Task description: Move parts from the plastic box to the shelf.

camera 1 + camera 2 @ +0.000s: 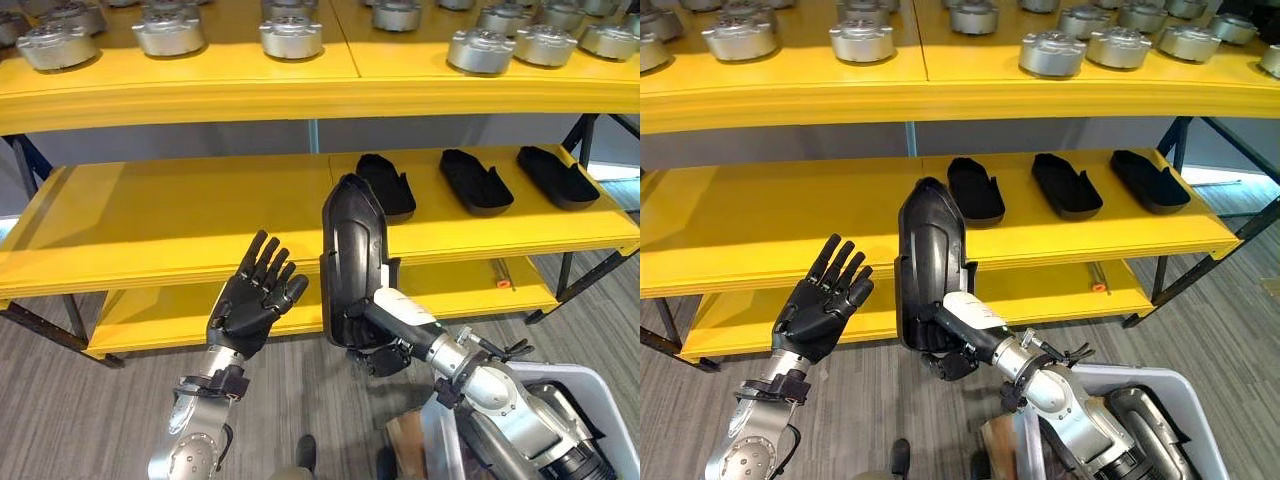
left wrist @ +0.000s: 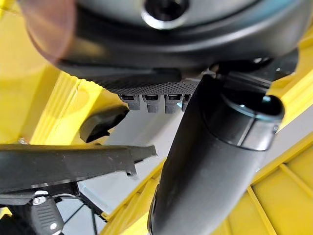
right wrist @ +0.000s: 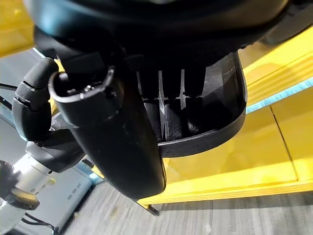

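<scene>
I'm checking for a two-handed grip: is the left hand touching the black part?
Apart. The left eye view shows yellow shelf between the open left hand and the black part, which the right hand alone holds upright.

A long black plastic part (image 1: 354, 262) stands almost upright in the centre of the frame, with its narrow rounded end up, gripped at its lower end by the right hand (image 1: 378, 345). Three similar black parts (image 1: 475, 180) lie flat in a row on the middle yellow shelf (image 1: 170, 225), at the upper right. The grey plastic box (image 1: 600, 395) is in the lower right corner.
</scene>
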### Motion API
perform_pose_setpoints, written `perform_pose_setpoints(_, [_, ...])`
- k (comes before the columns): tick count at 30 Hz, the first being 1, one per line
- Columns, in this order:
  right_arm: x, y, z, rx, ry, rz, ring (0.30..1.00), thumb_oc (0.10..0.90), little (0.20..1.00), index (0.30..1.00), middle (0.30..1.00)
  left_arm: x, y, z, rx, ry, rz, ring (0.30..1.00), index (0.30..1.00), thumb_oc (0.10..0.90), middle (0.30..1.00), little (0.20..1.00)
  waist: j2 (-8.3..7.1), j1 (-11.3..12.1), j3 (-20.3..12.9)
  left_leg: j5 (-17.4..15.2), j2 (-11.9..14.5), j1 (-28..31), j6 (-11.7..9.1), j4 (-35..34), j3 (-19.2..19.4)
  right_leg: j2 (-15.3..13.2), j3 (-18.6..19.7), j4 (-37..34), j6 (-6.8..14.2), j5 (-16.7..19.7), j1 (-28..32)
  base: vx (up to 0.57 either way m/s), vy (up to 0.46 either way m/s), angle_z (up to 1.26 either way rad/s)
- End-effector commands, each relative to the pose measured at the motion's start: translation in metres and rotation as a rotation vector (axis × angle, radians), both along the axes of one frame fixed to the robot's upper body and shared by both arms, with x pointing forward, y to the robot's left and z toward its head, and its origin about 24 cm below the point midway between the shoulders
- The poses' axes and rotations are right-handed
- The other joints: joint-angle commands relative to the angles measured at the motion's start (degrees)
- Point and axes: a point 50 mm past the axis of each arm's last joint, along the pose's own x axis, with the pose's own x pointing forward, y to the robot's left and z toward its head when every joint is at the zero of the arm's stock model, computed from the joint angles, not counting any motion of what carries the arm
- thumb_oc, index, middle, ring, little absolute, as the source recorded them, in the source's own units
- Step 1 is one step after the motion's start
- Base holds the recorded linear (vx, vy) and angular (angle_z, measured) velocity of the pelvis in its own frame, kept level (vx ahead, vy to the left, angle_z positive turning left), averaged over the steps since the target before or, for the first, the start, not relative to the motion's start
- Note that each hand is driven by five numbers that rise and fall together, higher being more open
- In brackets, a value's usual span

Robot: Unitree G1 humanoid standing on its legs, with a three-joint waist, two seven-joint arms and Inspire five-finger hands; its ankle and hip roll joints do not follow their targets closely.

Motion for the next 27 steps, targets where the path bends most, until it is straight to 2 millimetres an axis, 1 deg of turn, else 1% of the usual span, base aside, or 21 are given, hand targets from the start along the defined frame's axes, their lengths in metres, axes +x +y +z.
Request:
perform_pose_setpoints(1, [0.007,0.029,0.079,0.219,-0.316,0.152,0.300,0.400,0.300,0.300,0.300,0.014,0.000,0.048,-0.009,-0.255,0.013,1.000,1.000,0.900,1.000,1.000,-2.30,1.2,-1.9,-5.7,2.7,5.6,-1.8,1.2,0.4,-3.0,-4.4,4.2,1.4,-3.8,0.7,-0.06,-0.173,0.28])
perform_pose_setpoints(2, [0.008,0.029,0.079,0.212,-0.322,0.127,0.300,0.400,0.300,0.300,0.300,0.014,-0.002,0.046,-0.006,-0.245,-0.008,1.000,1.000,0.900,1.000,1.000,-2.12,1.0,-1.8,-5.4,3.9,5.8,-2.3,1.2,3.1,-2.9,-6.3,4.6,1.1,-5.0,1.4,-0.10,-0.192,0.86])
perform_pose_setpoints(3, [0.010,0.024,0.076,0.198,-0.323,0.079,0.300,0.400,0.300,0.300,0.300,0.016,-0.006,0.043,-0.011,-0.233,-0.052,1.000,1.000,0.900,1.000,1.000,-2.02,0.0,-1.9,-3.9,5.7,5.7,-2.8,1.6,8.2,-3.2,-9.3,4.9,0.7,-5.3,1.8,-0.09,-0.114,1.05])
perform_pose_setpoints(4, [0.011,0.021,0.075,0.191,-0.323,0.056,0.300,0.400,0.300,0.300,0.300,0.017,-0.009,0.041,-0.014,-0.228,-0.074,1.000,1.000,0.900,1.000,1.000,-1.96,-0.7,-2.0,-2.9,6.6,5.7,-3.2,1.9,10.8,-3.3,-10.8,4.9,0.6,-5.3,2.0,-0.10,-0.036,1.56])
perform_pose_setpoints(5, [0.011,0.018,0.073,0.182,-0.322,0.041,0.300,0.400,0.300,0.300,0.300,0.018,-0.011,0.039,-0.011,-0.230,-0.087,1.000,1.000,0.900,1.000,1.000,-1.84,-1.2,-2.2,-2.0,7.3,5.6,-3.5,2.0,12.1,-3.3,-11.7,4.9,0.4,-5.3,2.1,-0.06,0.025,1.30])
perform_pose_setpoints(7, [0.013,0.012,0.070,0.175,-0.317,0.027,0.300,0.400,0.300,0.300,0.300,0.019,-0.013,0.037,-0.008,-0.235,-0.100,1.000,1.000,0.900,1.000,1.000,-1.46,-1.8,-2.4,0.1,8.4,5.4,-4.3,1.7,12.9,-3.2,-12.5,5.0,0.3,-5.2,2.4,-0.01,0.063,1.20])
perform_pose_setpoints(8, [0.012,0.010,0.069,0.171,-0.317,0.024,0.300,0.400,0.300,0.300,0.300,0.019,-0.013,0.037,-0.009,-0.235,-0.101,1.000,1.000,0.900,1.000,1.000,-1.29,-2.0,-2.5,1.1,8.8,5.4,-4.6,1.4,13.2,-3.2,-12.6,4.8,0.3,-5.2,2.6,0.05,0.140,0.91])
perform_pose_setpoints(9, [0.011,0.006,0.066,0.162,-0.315,0.020,0.300,0.400,0.300,0.300,0.300,0.019,-0.013,0.037,-0.009,-0.236,-0.100,1.000,1.000,0.900,1.000,1.000,-0.97,-2.5,-2.9,2.1,9.4,5.7,-5.2,0.4,14.4,-3.7,-12.9,4.4,0.7,-5.0,3.2,0.06,0.196,0.60])
perform_pose_setpoints(11, [0.009,0.004,0.066,0.158,-0.322,0.029,0.300,0.400,0.300,0.300,0.300,0.019,-0.011,0.038,-0.007,-0.243,-0.089,1.000,1.000,0.900,1.000,1.000,-0.74,-2.7,-3.4,1.0,9.0,6.0,-5.3,-0.4,13.5,-4.3,-12.5,4.3,1.3,-4.8,3.2,0.07,0.204,0.27])
perform_pose_setpoints(13, [0.009,0.004,0.065,0.156,-0.324,0.031,0.300,0.400,0.300,0.300,0.300,0.019,-0.010,0.039,0.000,-0.245,-0.085,1.000,1.000,0.900,1.000,1.000,-0.61,-2.5,-3.4,0.4,8.7,6.0,-5.3,-0.5,12.5,-4.6,-12.1,4.4,1.4,-4.8,3.2,0.06,0.155,0.21])
perform_pose_setpoints(14, [0.010,0.004,0.065,0.151,-0.327,0.028,0.300,0.400,0.300,0.300,0.300,0.019,-0.009,0.039,0.009,-0.245,-0.082,1.000,1.000,0.900,1.000,1.000,-0.46,-2.5,-3.4,-0.4,8.3,6.4,-5.1,-0.5,12.1,-5.0,-11.7,4.5,1.5,-4.8,3.3,0.10,0.260,-0.06])
perform_pose_setpoints(16, [0.013,0.003,0.064,0.154,-0.320,0.014,0.300,0.400,0.300,0.300,0.300,0.021,-0.008,0.039,0.008,-0.231,-0.083,1.000,1.000,0.900,1.000,1.000,-0.22,-2.6,-3.7,-2.5,7.0,7.7,-4.4,-0.5,11.9,-6.1,-11.3,4.1,2.4,-4.2,4.0,0.11,0.246,-0.10])
perform_pose_setpoints(17, [0.013,0.003,0.064,0.158,-0.318,0.013,0.300,0.400,0.300,0.300,0.300,0.021,-0.007,0.039,0.011,-0.231,-0.084,1.000,1.000,0.900,1.000,1.000,-0.21,-2.6,-3.8,-2.8,6.8,7.9,-4.3,-0.5,11.9,-6.3,-11.2,4.0,2.7,-4.1,4.1,0.11,0.157,0.03])
perform_pose_setpoints(19, [0.010,0.004,0.062,0.168,-0.321,0.002,0.300,0.400,0.300,0.300,0.300,0.021,-0.005,0.038,0.036,-0.226,-0.094,1.000,1.000,0.900,1.000,1.000,-0.23,-2.7,-4.3,-4.3,5.6,8.8,-3.7,-0.5,12.0,-7.4,-11.0,3.3,4.0,-3.1,4.8,0.17,0.206,0.03])
perform_pose_setpoints(20, [0.008,0.003,0.059,0.182,-0.319,-0.024,0.300,0.400,0.300,0.300,0.300,0.021,-0.005,0.037,0.049,-0.214,-0.100,1.000,1.000,0.900,1.000,1.000,-0.42,-2.8,-4.7,-5.2,4.9,9.2,-3.1,-0.5,12.5,-8.4,-11.3,2.7,5.1,-2.3,5.2,0.17,0.182,0.09])
perform_pose_setpoints(21, [0.008,0.002,0.059,0.188,-0.316,-0.032,0.300,0.400,0.300,0.300,0.300,0.021,-0.005,0.036,0.051,-0.211,-0.103,1.000,1.000,0.900,1.000,1.000,-0.47,-2.9,-4.8,-5.4,4.8,9.2,-3.0,-0.5,12.5,-8.5,-11.4,2.6,5.3,-2.2,5.2,0.18,0.157,0.09])
perform_pose_setpoints(22, [0.007,0.000,0.058,0.228,-0.296,-0.065,0.300,0.400,0.300,0.300,0.300,0.022,-0.005,0.035,0.056,-0.199,-0.111,1.000,1.000,0.900,1.000,1.000,-0.63,-3.2,-5.1,-5.8,4.4,9.3,-2.7,-0.5,13.0,-9.1,-11.5,2.5,5.9,-1.8,5.3,0.11,0.086,0.05])
perform_pose_setpoints(27, [0.007,-0.004,0.056,0.273,-0.269,-0.126,0.300,0.400,0.300,0.300,0.300,0.025,-0.009,0.034,0.058,-0.188,-0.136,1.000,1.000,0.900,1.000,1.000,-1.09,-4.2,-5.2,-6.8,3.6,9.7,-1.9,-0.5,14.4,-9.7,-10.6,1.8,6.8,-1.0,4.8,0.07,0.036,-0.05])
